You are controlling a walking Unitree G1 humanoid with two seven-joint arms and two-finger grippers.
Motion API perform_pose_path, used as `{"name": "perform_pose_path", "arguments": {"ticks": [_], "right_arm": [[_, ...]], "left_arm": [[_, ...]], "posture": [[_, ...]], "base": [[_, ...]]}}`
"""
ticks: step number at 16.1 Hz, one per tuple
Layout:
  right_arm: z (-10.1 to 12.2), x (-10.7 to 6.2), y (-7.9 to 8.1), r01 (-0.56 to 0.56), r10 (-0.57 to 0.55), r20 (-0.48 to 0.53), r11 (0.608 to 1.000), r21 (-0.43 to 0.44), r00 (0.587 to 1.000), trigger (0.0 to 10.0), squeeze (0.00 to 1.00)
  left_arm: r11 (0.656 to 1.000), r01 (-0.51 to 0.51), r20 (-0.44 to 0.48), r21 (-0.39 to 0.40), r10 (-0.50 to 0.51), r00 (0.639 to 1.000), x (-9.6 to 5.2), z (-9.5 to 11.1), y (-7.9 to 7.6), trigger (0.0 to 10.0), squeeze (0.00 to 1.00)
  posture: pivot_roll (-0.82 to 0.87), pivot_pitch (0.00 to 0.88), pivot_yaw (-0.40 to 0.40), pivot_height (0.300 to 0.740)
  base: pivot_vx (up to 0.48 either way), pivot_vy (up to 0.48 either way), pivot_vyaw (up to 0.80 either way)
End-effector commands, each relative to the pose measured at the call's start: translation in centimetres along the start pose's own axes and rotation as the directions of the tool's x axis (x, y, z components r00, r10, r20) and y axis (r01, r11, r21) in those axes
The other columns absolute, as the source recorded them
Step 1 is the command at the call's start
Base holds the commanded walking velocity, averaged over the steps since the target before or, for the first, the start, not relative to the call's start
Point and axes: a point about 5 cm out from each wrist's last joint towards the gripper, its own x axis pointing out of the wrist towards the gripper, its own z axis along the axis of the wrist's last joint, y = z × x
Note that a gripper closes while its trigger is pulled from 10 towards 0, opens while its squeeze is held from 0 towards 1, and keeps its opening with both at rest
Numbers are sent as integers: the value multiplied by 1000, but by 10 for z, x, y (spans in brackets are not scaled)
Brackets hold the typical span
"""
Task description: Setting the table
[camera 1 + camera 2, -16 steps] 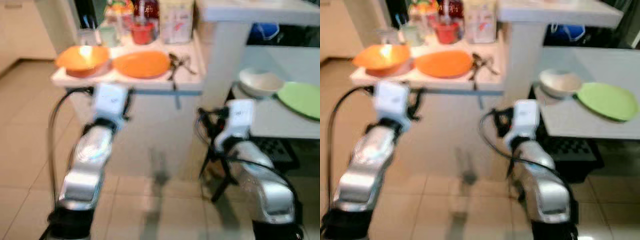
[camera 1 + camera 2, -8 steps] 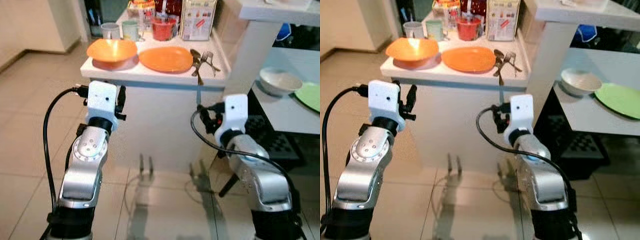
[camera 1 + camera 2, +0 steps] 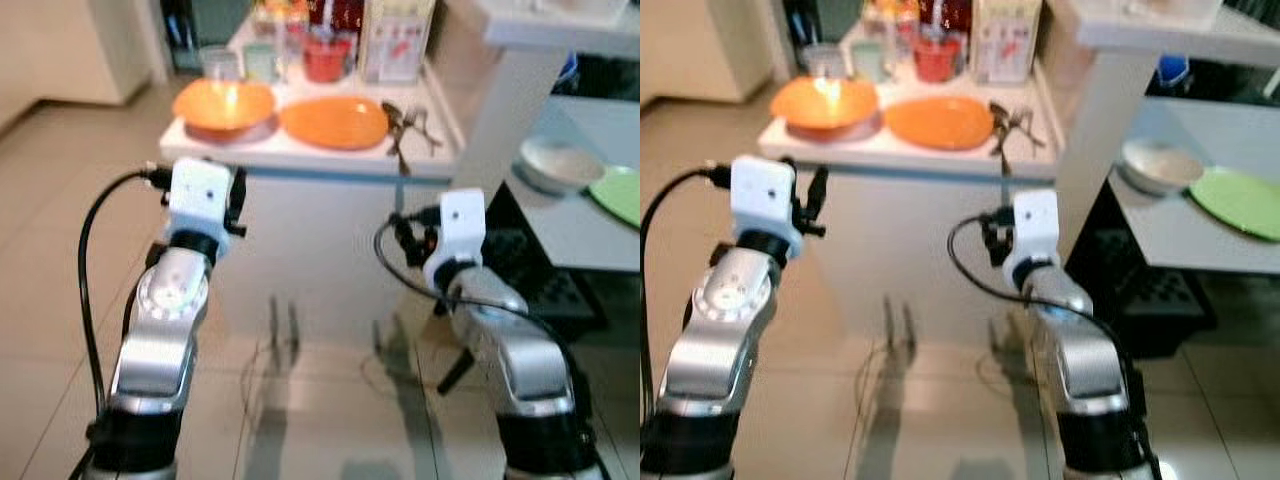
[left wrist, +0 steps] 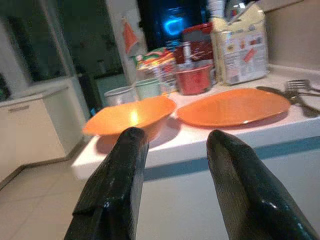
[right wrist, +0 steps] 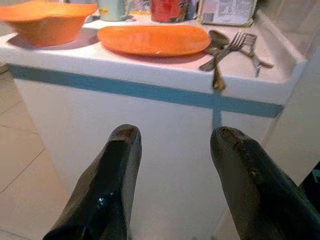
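Observation:
A white counter (image 3: pixel 300 158) stands in front of me. On it sit an orange bowl (image 3: pixel 222 103), a flat orange plate (image 3: pixel 333 121) and a small heap of forks and spoons (image 3: pixel 405 125). Both arms are raised before the counter's front face, a little higher than its top. In the left wrist view my left gripper (image 4: pixel 172 137) is open and empty, pointing at the orange bowl (image 4: pixel 127 116) and orange plate (image 4: pixel 232 106). My right gripper (image 5: pixel 172 135) is open and empty too, facing the counter's blue stripe under the plate (image 5: pixel 152 39) and cutlery (image 5: pixel 227 47).
Cups (image 3: pixel 218 62), a red pot (image 3: pixel 330 57) and a carton (image 3: pixel 400 40) line the counter's back. A lower table (image 3: pixel 1180 235) at right carries a white bowl (image 3: pixel 1152 165) and a green plate (image 3: pixel 1240 200). A thick white post (image 3: pixel 500 110) stands between the counter and that table. Tiled floor lies below.
The head view has swung and steadied from a blurred picture, so the counter sits more centred. Both arms keep the same raised pose; nothing on the counter has moved.

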Motion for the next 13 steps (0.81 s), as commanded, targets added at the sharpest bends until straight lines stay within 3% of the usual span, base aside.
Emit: {"name": "perform_pose_path", "arguments": {"ticks": [1,11,13], "right_arm": [[2,-1,-10,38,-38,8,999,-12,999,10000,0],[16,1,-17,67,-68,52,997,24,996,10000,0],[19,1,-17,66,-68,59,997,30,996,10000,0]], "left_arm": [[999,45,14,-8,-45,999,3,3,-9,10000,0],[997,75,31,-25,-74,997,4,6,-11,10000,0],[997,76,36,-26,-75,997,4,7,-10,10000,0]], "posture": [[-16,0,-6,740],[-16,0,3,740],[-18,0,4,740]], "base": [[368,0,0],[368,0,0],[368,0,-800]]}}
